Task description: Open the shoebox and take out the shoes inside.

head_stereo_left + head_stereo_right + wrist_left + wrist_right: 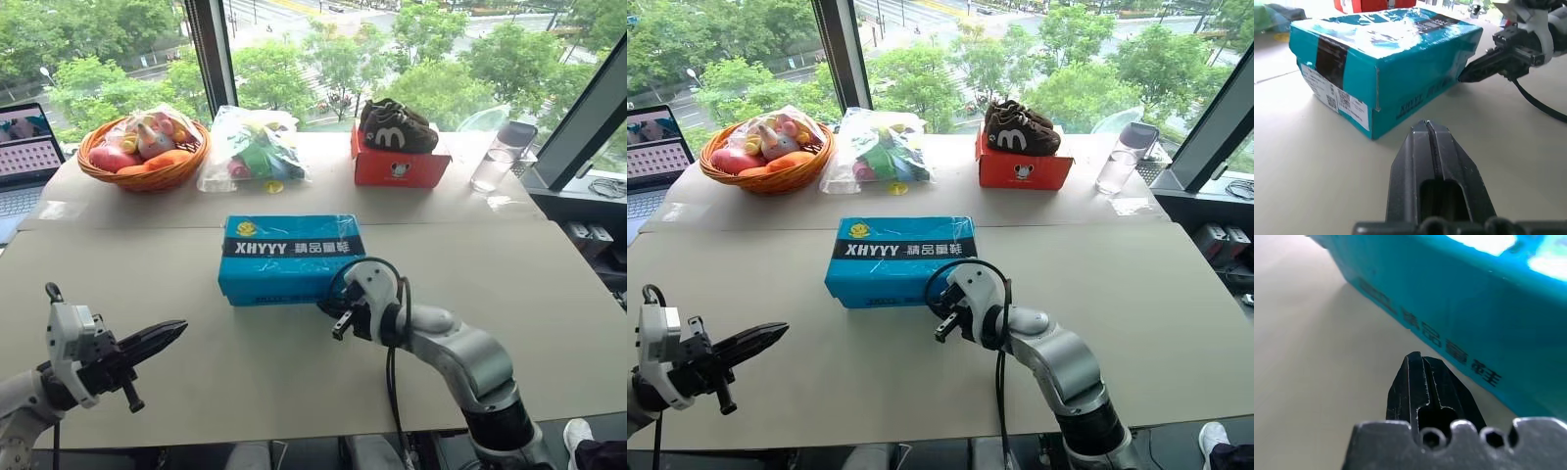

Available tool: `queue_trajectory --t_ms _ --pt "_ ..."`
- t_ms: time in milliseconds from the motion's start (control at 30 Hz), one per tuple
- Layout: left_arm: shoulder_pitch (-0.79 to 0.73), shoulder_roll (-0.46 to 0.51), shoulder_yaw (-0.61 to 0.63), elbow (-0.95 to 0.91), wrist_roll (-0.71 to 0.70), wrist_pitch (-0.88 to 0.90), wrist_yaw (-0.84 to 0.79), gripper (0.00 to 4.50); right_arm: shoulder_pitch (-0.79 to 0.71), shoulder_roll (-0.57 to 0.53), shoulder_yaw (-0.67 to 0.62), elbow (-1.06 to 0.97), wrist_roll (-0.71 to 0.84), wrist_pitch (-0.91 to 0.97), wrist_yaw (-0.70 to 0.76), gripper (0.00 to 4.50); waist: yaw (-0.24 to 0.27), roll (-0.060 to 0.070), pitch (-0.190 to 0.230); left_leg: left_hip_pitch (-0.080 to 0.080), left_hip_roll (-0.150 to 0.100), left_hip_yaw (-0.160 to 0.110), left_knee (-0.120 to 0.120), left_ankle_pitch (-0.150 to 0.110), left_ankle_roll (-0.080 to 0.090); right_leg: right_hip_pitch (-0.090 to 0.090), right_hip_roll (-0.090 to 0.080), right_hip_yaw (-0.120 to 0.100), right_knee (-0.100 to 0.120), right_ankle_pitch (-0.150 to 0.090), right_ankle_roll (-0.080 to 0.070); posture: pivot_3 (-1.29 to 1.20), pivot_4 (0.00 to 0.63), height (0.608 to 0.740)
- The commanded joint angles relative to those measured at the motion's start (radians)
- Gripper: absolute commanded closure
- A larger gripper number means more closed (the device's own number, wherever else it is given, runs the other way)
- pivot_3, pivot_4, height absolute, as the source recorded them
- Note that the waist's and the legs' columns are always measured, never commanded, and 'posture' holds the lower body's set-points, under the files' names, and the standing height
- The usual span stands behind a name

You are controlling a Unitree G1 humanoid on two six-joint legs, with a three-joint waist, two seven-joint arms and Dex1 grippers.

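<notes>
The shoebox (291, 258) is lying closed near the middle of the table (549, 294), its lid on and the black lettered band running across the top.

The right gripper (338, 315) is reaching in from the robot's right with the forearm angled across the table and the wrist bent toward the box. Its two black fingers are pressing together with nothing between them, and their tip is sitting at the box's near right corner, low against the front wall; whether it is touching the cardboard cannot be told.

The left gripper (165, 336) is hovering well apart from the box, over bare table on the robot's left. It is pointing roughly level toward the box's near left corner, fingers also closed together and holding nothing.

Beyond the box, a wicker basket (147, 176), a plastic bag (253, 149) and a red box (400, 168) carrying dark shoes (396, 127) are standing along the far edge.
</notes>
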Motion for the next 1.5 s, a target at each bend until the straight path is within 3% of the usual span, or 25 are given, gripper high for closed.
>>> queue_trajectory --t_ms 33,400,900,1100,1200,1333,1500 --pt "-0.01 0.002 -0.007 -0.006 0.004 -0.009 0.008 4.49 0.055 0.052 -0.066 -0.009 -0.021 -0.161 -0.074 4.5 -0.003 0.0 0.0 0.001 0.0 0.0 0.0 0.0 0.0 0.0 0.0 0.0 0.001 0.0 0.0 0.0 0.15 0.74" --pt "-0.07 0.026 -0.033 0.014 0.007 0.014 0.028 4.49 0.136 0.141 -0.048 0.101 -0.123 -0.483 -0.176 4.5 -0.004 0.0 0.0 0.007 0.001 0.001 0.0 0.0 0.0 0.003 0.0 0.0 0.002 -0.002 -0.006 0.0 0.15 0.74" --pt "-0.07 0.026 -0.04 0.003 0.018 0.026 0.04 4.49 0.026 0.205 -0.119 0.03 0.015 -0.441 -0.176 4.5 -0.007 0.001 0.0 0.007 0.001 0.002 0.0 0.0 0.0 0.003 0.0 0.001 0.003 -0.002 -0.006 0.0 0.15 0.74" --pt "-0.079 0.018 -0.056 -0.007 0.02 0.034 0.065 4.49 -0.191 0.097 -0.117 0.064 0.023 -0.345 -0.106 4.5 -0.006 0.001 0.001 0.007 0.001 0.001 0.0 0.0 0.0 0.003 0.0 0.0 0.003 -0.002 -0.006 0.0 0.15 0.74" --pt "-0.091 0.013 -0.076 -0.006 0.024 0.033 0.08 4.49 -0.418 0.019 -0.072 0.207 -0.009 -0.361 -0.001 4.5 -0.009 0.002 0.001 0.007 0.001 0.003 0.0 0.0 0.0 0.003 0.0 0.001 0.003 -0.002 -0.006 0.0 0.15 0.74" --pt "-0.112 0.011 -0.102 0.009 0.032 0.026 0.087 4.49 -0.711 0.063 -0.107 0.562 -0.065 -0.491 -0.039 4.5 -0.021 0.002 0.001 0.009 0.001 0.002 0.0 0.0 0.0 0.002 0.001 0.001 0.008 -0.002 -0.006 0.0 0.15 0.74" --pt "-0.129 0.007 -0.116 0.001 0.035 0.023 0.095 4.49 -0.86 0.087 -0.156 0.731 -0.039 -0.561 0.006 4.5 -0.022 0.002 0.001 0.007 0.002 0.0 -0.001 0.0 0.0 0.0 0.003 0.001 0.011 -0.001 -0.003 0.0 0.15 0.74"
